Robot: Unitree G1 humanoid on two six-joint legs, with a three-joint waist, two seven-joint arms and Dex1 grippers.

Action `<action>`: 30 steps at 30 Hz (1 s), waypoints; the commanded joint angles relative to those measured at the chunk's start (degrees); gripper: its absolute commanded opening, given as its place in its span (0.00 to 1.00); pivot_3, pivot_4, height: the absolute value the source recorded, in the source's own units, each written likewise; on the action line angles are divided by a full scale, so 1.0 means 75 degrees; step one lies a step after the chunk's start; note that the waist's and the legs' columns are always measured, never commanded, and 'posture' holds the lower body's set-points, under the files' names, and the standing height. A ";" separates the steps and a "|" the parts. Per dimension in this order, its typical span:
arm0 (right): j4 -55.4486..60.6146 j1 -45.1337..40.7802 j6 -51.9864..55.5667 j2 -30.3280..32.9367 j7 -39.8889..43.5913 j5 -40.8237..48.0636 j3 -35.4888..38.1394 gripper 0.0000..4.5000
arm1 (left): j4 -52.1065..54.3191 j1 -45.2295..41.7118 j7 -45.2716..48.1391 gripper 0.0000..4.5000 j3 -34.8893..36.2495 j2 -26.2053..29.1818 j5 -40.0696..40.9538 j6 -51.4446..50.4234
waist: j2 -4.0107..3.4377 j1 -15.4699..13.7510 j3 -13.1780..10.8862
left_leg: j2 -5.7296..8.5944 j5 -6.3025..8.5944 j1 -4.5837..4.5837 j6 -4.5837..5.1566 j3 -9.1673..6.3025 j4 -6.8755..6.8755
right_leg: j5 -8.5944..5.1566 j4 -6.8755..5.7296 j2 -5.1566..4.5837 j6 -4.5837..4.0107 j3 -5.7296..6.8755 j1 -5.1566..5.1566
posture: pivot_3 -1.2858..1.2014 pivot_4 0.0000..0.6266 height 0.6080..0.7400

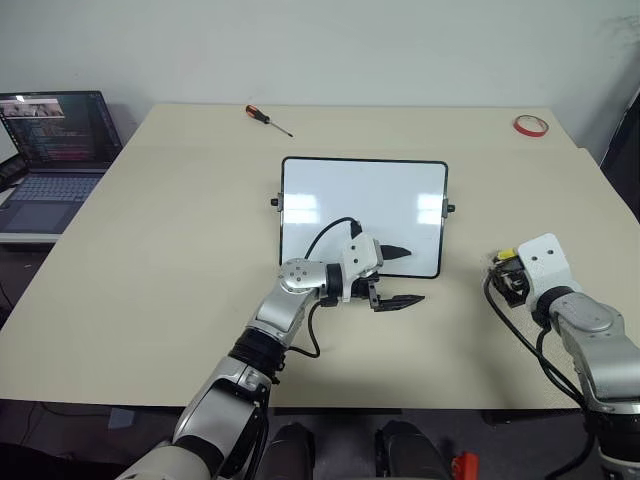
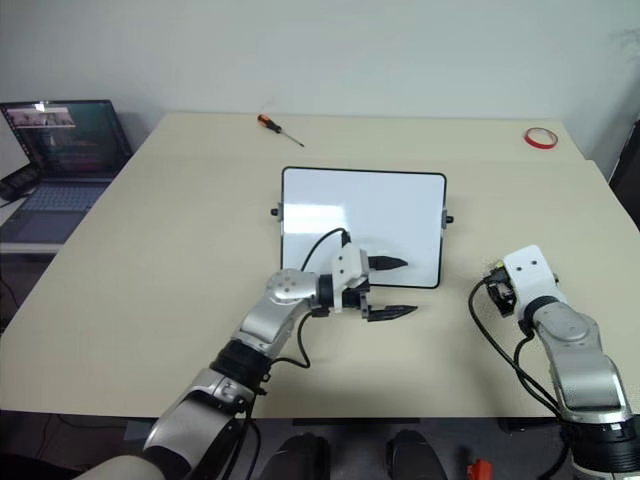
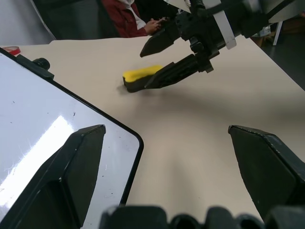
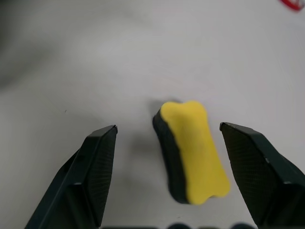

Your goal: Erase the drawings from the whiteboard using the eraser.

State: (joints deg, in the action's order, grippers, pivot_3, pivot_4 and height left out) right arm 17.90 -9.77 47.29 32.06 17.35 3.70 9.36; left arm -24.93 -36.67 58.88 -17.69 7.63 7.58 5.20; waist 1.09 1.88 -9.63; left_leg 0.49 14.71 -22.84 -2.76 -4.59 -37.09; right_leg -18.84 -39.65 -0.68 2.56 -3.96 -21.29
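Whiteboard: I see one whiteboard [image 1: 362,212], a glossy white rectangle with a thin black frame, rounded corners and a small black knob on each short side. It stands near the middle of the table [image 1: 150,250]; its face reads blank to me, with window glare on the left part.

Eraser: I count one eraser [image 4: 193,150], a small bright yellow block with a waisted, bone-like outline and a dark underside. It lies on the bare tabletop to the right of the board, apart from it, yellow face up.

Right gripper: my right gripper [image 4: 177,157] has two black fingers with finely ribbed pads, standing wide apart on either side of the eraser. Neither pad touches it, so I hold nothing.

Left gripper: my left gripper [image 1: 397,275] points level toward the right at the board's near right corner. Its two black wedge-shaped fingers are spread wide with nothing between them, one over the board's lower edge, the other over the table just in front.

Table: one matte, pale beige top, smooth and plain.

Other things: I count one screwdriver [image 1: 268,119] with an orange and black handle at the far edge, one red tape ring [image 1: 531,125] at the far right corner, and one open laptop [image 1: 50,160] off the table's left side.
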 commanded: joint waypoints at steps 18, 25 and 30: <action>0.1553 -0.0188 0.1514 -0.0276 -0.0228 0.0841 0.1197 1.00 | 0.2258 0.0619 -0.0011 1.00 0.0366 0.0804 0.0470 -0.1007 | -0.0003 0.0000 0.0002 | -0.0003 0.0000 0.0000 0.0000 -0.0001 0.0000 | 0.0000 -0.0008 -0.0001 0.0000 -0.0001 -0.0003 | 0.52 0.24 1.00; 0.2940 0.0195 0.2133 -0.0745 -0.0642 0.0943 0.1807 1.00 | 0.4421 0.1811 -0.1670 1.00 0.1355 0.1072 0.0868 -0.2510 | -0.0006 -0.0013 0.0005 | -0.0006 0.0000 0.0002 0.0000 -0.0004 -0.0002 | 0.0000 -0.0010 -0.0027 0.0000 -0.0001 -0.0001 | 0.52 0.24 1.00; 0.3644 0.0924 0.1232 -0.1560 -0.0939 0.0861 0.2042 1.00 | 0.5402 0.2906 -0.3685 1.00 0.1986 0.0534 0.0486 -0.2876 | -0.0005 -0.0024 0.0010 | -0.0006 0.0000 0.0004 0.0000 -0.0007 -0.0002 | -0.0001 -0.0008 -0.0033 0.0000 -0.0001 0.0001 | 0.52 0.24 1.00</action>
State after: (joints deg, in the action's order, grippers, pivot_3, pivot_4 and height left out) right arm 42.50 -2.88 59.49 19.93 10.81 10.29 23.18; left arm 11.96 -14.37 34.56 -4.31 11.90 12.05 -16.39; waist 1.05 1.70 -9.56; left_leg 0.45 14.71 -22.81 -2.76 -4.63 -37.11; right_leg -18.85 -39.72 -0.94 2.56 -3.97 -21.28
